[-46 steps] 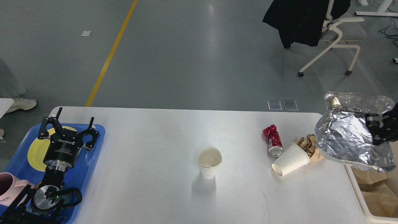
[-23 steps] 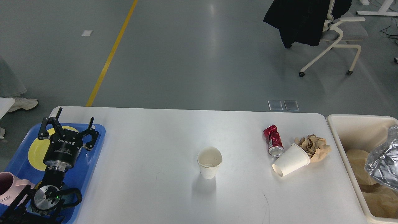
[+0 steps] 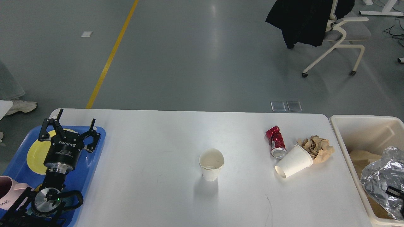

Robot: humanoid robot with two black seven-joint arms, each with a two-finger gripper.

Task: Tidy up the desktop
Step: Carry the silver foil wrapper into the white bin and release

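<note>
- Two paper cups on the desktop (image 3: 157,142): the upright paper cup (image 3: 211,164) stands near the middle, and the tipped paper cup (image 3: 294,161) lies on its side toward our right, mouth facing away from us.
- One crushed red can (image 3: 276,145), lying just beside the tipped cup's far-left side, apparently touching it.
- One crumpled brown paper wad (image 3: 317,148), against the mouth end of the tipped cup.
- One desktop, white with rounded corners, filling the lower middle of the view between tray and bin.
- One blue tray (image 3: 91,164) at our left edge, holding a yellow plate (image 3: 36,154) and a pink mug (image 3: 8,190) cut off by the frame.
- One left gripper (image 3: 71,126), held above the tray and plate, fingers spread wide, nothing between them.
- One cream bin (image 3: 356,126) at the table's right end, holding brown paper and crumpled silver foil (image 3: 378,176).
- One right gripper (image 3: 397,197), only a dark fragment showing at the foil by the frame's edge; we cannot tell how its jaws stand.
- One white chair (image 3: 339,37) draped with a black garment (image 3: 300,19), on the grey floor beyond.
</note>
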